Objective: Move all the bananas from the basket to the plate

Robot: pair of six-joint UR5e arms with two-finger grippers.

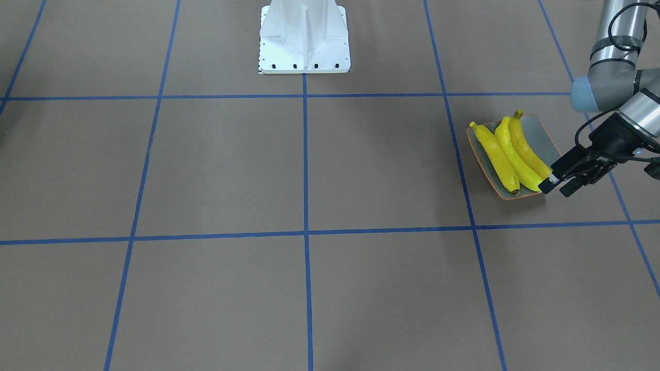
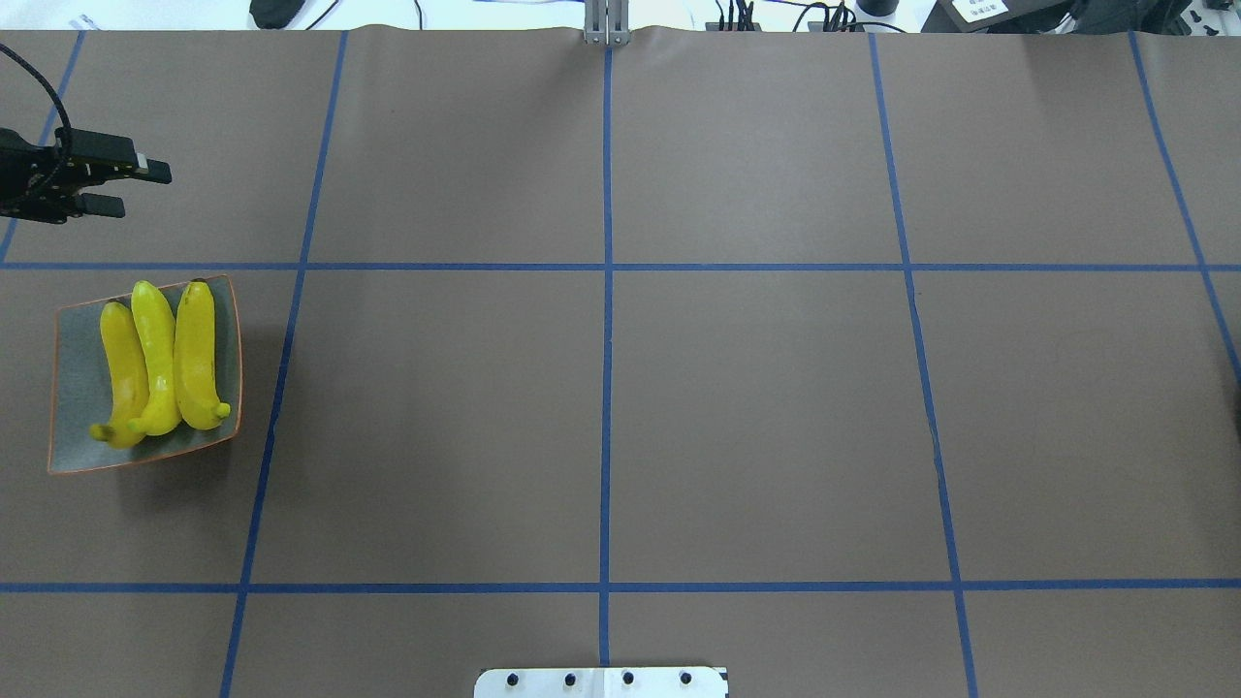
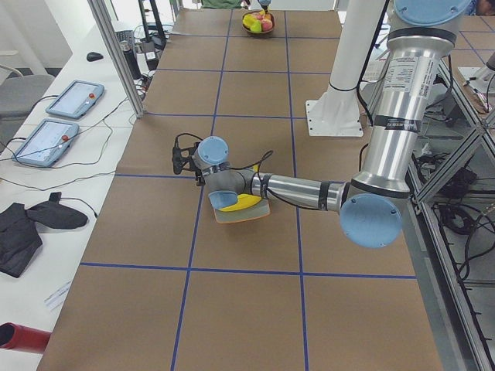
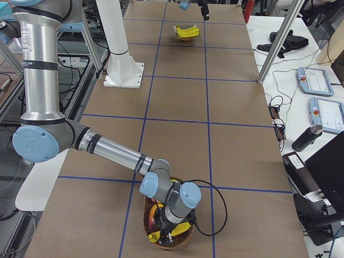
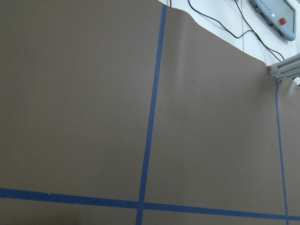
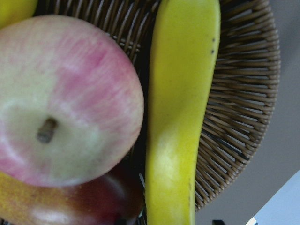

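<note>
Three bananas [image 2: 157,359] lie on the plate [image 2: 76,388]. The left gripper [image 2: 145,192] hovers near it, fingers spread. The right gripper [image 4: 166,232] is far away, fingers hidden.

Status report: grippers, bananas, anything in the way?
Left gripper jaws open, empty, off the plate. Three bananas on plate. Right gripper down at basket, jaws unseen. Fourth banana inside, apple beside it.

Brown table [image 2: 756,417], blue tape lines [image 2: 606,388]
</note>
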